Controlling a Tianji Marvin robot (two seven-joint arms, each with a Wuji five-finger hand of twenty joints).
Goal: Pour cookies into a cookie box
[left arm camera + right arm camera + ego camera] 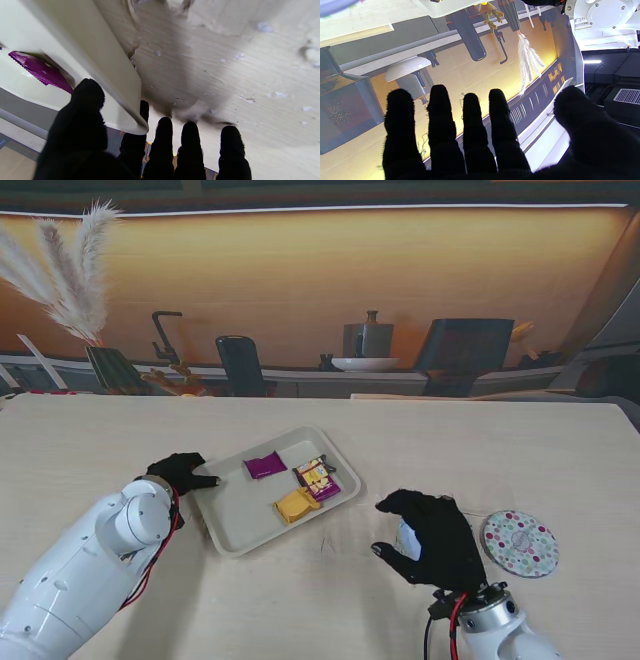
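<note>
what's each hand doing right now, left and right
Left hand: open at the tray corner.
Right hand: over something pale on the table; part open, holding nothing.

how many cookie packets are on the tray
3. A purple packet lies on the far-left part of the tray, a yellow packet nearer to me, a yellow-and-purple packet just right of it. Others may be hidden.

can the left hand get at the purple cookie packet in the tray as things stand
Probably yes. The left hand is open at the tray's left corner, thumb on the rim. The purple packet lies uncovered just past it, so only the rim stands in the way.
</note>
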